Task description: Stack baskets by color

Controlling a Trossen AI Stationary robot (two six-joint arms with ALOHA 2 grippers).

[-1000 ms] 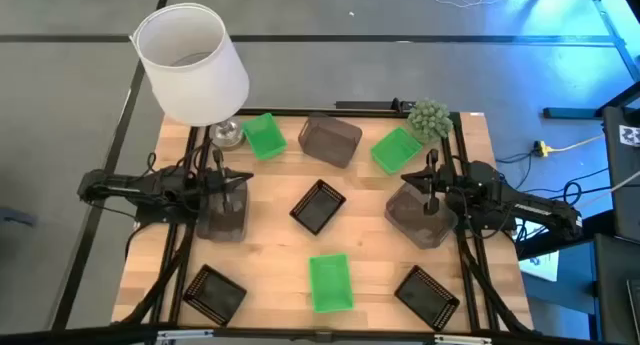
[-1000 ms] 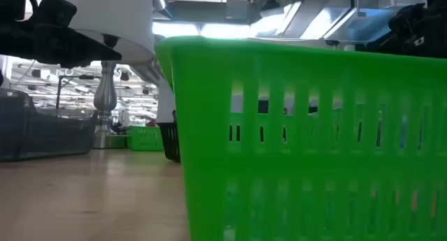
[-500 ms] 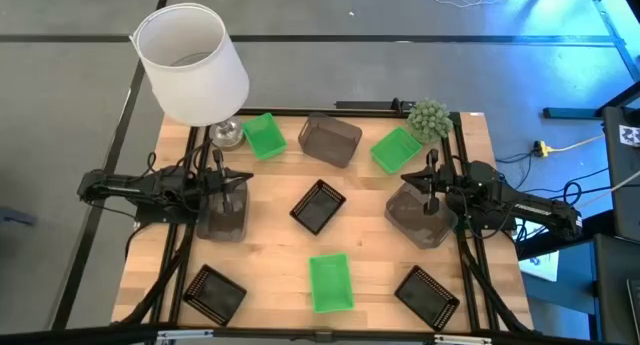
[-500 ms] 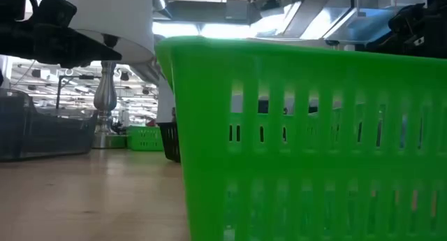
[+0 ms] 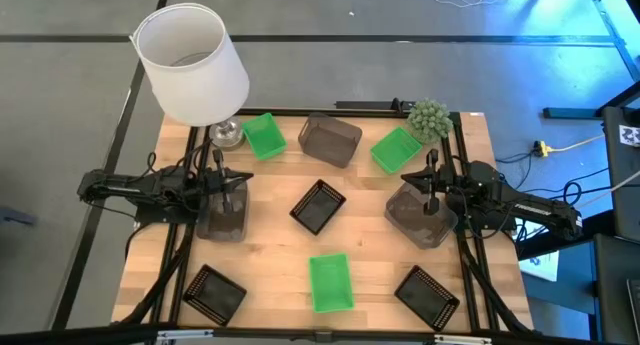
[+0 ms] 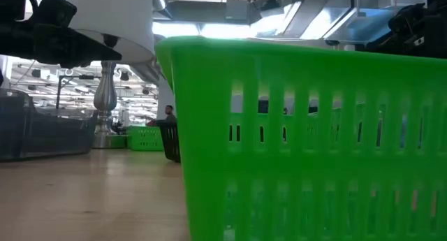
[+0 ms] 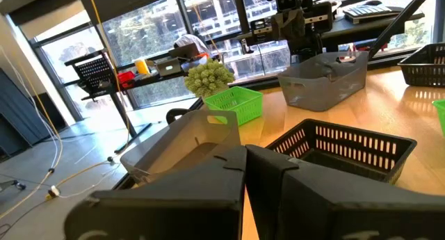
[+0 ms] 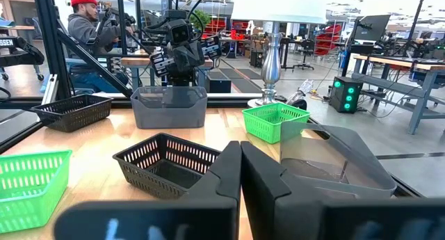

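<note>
Nine small baskets are spread over the wooden table. The green ones are at the far left [image 5: 264,135], far right [image 5: 396,149] and near middle [image 5: 330,282]. The black ones are at the middle [image 5: 318,206], near left [image 5: 213,293] and near right [image 5: 428,296]. One grey basket [image 5: 329,139] sits at the far middle. My left gripper [image 5: 228,190] is shut, level, above a second grey basket [image 5: 222,217]. My right gripper [image 5: 432,193] is shut, level, above the third [image 5: 420,217]. In the low view the left arm [image 6: 42,24] hangs well above its basket [image 6: 42,133].
A lamp with a white shade [image 5: 192,60] stands at the far left corner. A small round green plant [image 5: 429,116] is at the far right. The near green basket [image 6: 307,143] fills most of the low view. Bare wood lies between the baskets.
</note>
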